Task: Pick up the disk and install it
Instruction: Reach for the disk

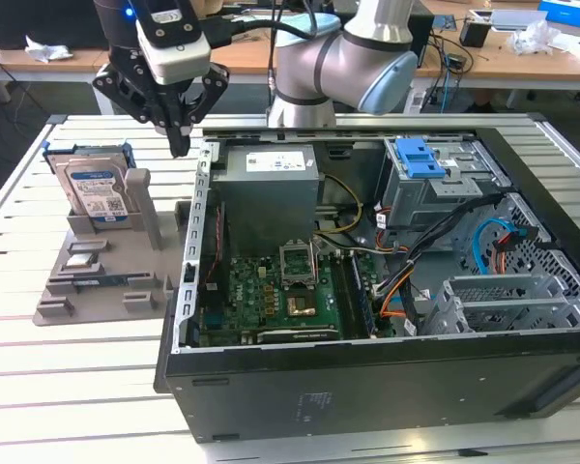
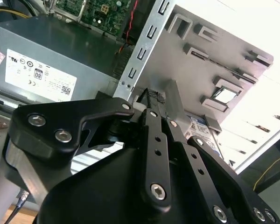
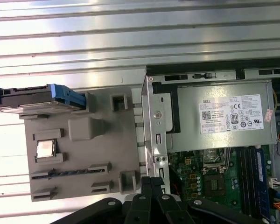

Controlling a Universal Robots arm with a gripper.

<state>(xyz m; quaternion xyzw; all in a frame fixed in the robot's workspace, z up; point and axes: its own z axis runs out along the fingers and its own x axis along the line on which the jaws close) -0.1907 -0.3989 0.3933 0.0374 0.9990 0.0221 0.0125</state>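
One disk (image 1: 94, 188) stands upright in your grey holder (image 1: 97, 290), top edge free for grabbing. Your gripper (image 1: 181, 145) hovers nearby, pressed together, empty.

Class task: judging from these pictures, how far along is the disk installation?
Nothing looks done: the disk stands upright in the grey holder, outside the computer case. In hand: the gripper, shut and empty, hangs between holder and case, above them. Left: both pickup and installation.
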